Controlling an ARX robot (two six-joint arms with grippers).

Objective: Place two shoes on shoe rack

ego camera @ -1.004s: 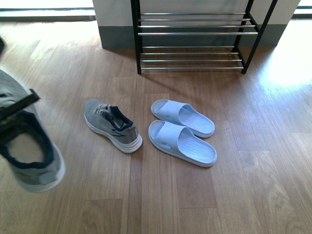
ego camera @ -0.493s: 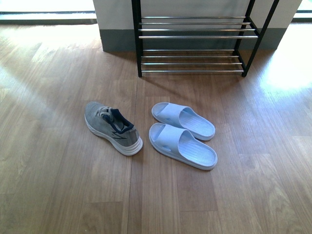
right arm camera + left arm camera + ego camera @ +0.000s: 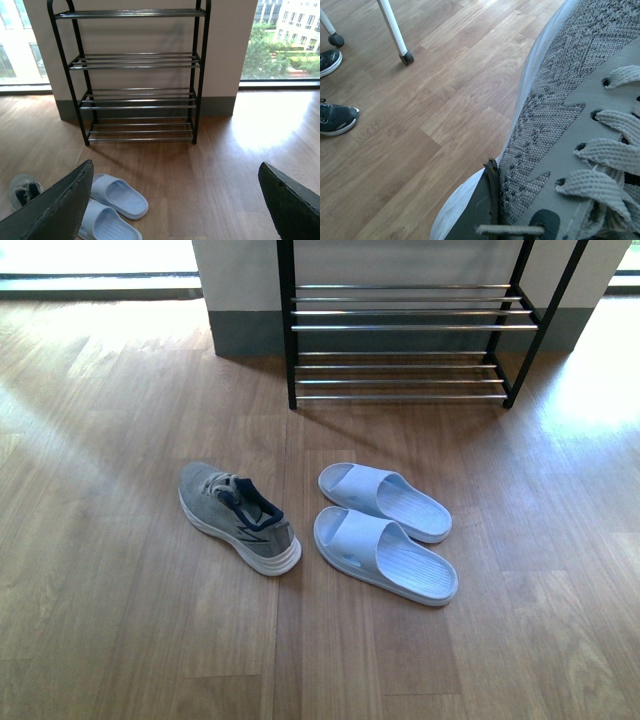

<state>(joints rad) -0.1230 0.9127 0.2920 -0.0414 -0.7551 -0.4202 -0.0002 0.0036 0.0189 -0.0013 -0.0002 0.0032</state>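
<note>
One grey sneaker (image 3: 560,115) fills the left wrist view, held above the wooden floor with my left gripper (image 3: 492,202) shut on its side; a dark finger (image 3: 472,212) presses the knit upper. The other grey sneaker (image 3: 240,518) lies on the floor beside two pale blue slides (image 3: 385,502) (image 3: 385,556). The shoe rack (image 3: 410,330) stands against the wall behind them, its chrome shelves bare. My right gripper (image 3: 175,210) is open and faces the shoe rack (image 3: 135,75), with the slides (image 3: 117,195) and the floor sneaker (image 3: 22,192) low beside its finger (image 3: 55,210). Neither arm shows in the front view.
In the left wrist view a white leg with a black foot (image 3: 395,30) stands on the floor, and two dark sneakers (image 3: 335,120) (image 3: 329,60) lie near it. Windows (image 3: 280,40) flank the wall behind the rack.
The held sneaker and my left gripper, at the front view's left edge a second ago, have left that view. The floor shoes and rack now sit slightly lower in the picture.
</note>
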